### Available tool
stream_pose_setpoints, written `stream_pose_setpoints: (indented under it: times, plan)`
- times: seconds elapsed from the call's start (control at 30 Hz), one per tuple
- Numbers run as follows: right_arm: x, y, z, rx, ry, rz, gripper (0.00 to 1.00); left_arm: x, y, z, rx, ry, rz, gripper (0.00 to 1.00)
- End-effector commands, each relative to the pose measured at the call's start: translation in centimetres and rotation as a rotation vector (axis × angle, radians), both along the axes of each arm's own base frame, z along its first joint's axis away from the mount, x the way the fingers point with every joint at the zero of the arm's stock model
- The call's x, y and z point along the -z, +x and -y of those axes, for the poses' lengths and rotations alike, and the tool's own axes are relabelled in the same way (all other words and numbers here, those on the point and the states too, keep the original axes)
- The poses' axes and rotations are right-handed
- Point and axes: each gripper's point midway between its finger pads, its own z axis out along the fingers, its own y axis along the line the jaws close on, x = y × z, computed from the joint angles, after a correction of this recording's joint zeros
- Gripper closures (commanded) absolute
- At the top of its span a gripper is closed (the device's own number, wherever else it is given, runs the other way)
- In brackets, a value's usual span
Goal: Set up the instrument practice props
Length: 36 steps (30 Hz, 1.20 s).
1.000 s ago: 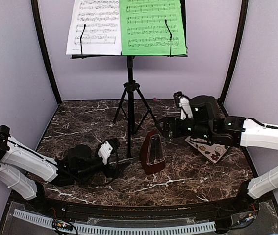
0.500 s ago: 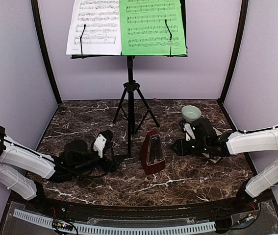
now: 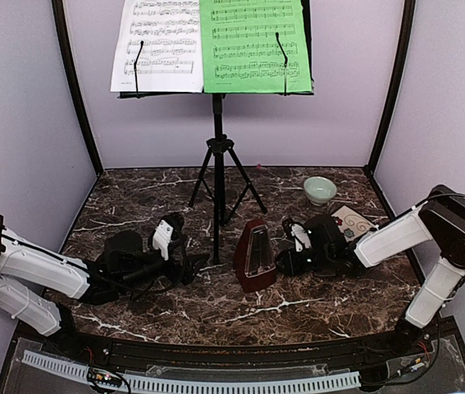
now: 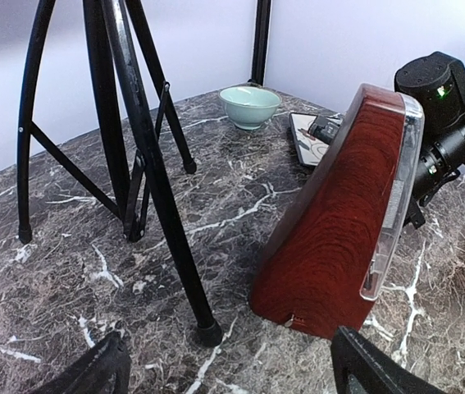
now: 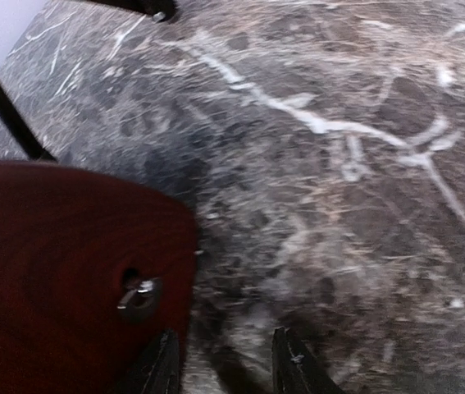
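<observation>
**A:** Start at the left. What is the left gripper (image 4: 230, 341) doing?

**B:** It is raised well above the marble table (image 3: 134, 197), fingers spread wide with nothing between them. Ahead of it and to its left are the tripod legs of the music stand (image 3: 216, 164), feet planted. The white sheet (image 3: 158, 41) and the green sheet (image 3: 255, 41) sit side by side on the desk high above it.

**A:** And the metronome (image 3: 254, 256)?

**B:** It stands upright, ahead and to the right of that gripper and near the stand's closest foot. The right gripper (image 5: 224, 357) is just beyond it on the far side. Its fingers are narrowed but apart, and I see only marble in the gap. One finger (image 5: 162, 365) is right by the wooden corner; I cannot tell whether it touches.

**A:** How would it handle?

**B:** I'd judge it rigid, lacquered and slick, and it tapers upward, so a high pinch could slide off. I would take it low across the two flat wooden sides, clear of the transparent front cover and the small winding key facing the right gripper.

**A:** What's behind that gripper?

**B:** A pale-green bowl (image 3: 320, 189) and a floral plate (image 3: 353, 226), both apart from it.
</observation>
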Motion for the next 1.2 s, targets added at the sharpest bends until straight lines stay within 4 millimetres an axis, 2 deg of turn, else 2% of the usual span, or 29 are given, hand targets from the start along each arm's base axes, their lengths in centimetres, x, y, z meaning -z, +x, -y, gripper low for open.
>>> stream_pose_setpoints:
  times: [0.0, 0.2, 0.33, 0.5, 0.63, 0.8, 0.83, 0.87, 1.03, 1.17]
  plan:
    - [-0.3, -1.6, -2.4, -0.085, 0.048, 0.028, 0.59, -0.7, -0.2, -0.4, 0.002, -0.026, 0.0, 0.13]
    - [-0.2, -5.1, -3.9, -0.143, 0.085, 0.015, 0.59, -0.8, -0.2, -0.6, 0.006, -0.022, 0.006, 0.13]
    - [-0.5, -7.5, -6.3, -0.225, 0.069, 0.036, 0.59, -0.9, -0.6, -0.2, 0.037, -0.023, 0.005, 0.12]
    - [-1.4, -8.6, -9.0, -0.287, 0.084, 0.061, 0.59, -2.6, -1.7, 0.5, 0.109, -0.076, 0.015, 0.13]
    - [-2.3, -9.6, -10.3, -0.33, 0.105, 0.089, 0.59, -3.8, -1.7, 0.8, 0.092, -0.137, -0.014, 0.12]
    - [-3.8, -9.6, -8.6, -0.287, 0.128, 0.139, 0.58, -3.7, -2.0, 2.4, 0.076, -0.131, -0.026, 0.05]
    - [-3.5, -9.6, -8.0, -0.278, 0.116, 0.138, 0.58, -3.7, -2.2, 2.9, 0.076, -0.135, -0.03, 0.05]
    - [-4.7, -9.5, -7.6, -0.268, 0.136, 0.16, 0.57, -3.8, -2.3, 3.4, 0.073, -0.138, -0.028, 0.05]
    - [-6.3, -8.8, -5.2, -0.209, 0.151, 0.203, 0.56, -4.0, -2.9, 6.1, 0.085, -0.145, -0.024, 0.01]
    - [-7.0, -7.5, -3.3, -0.145, 0.146, 0.219, 0.54, -2.8, -1.7, 6.8, -0.015, -0.103, -0.056, 0.01]
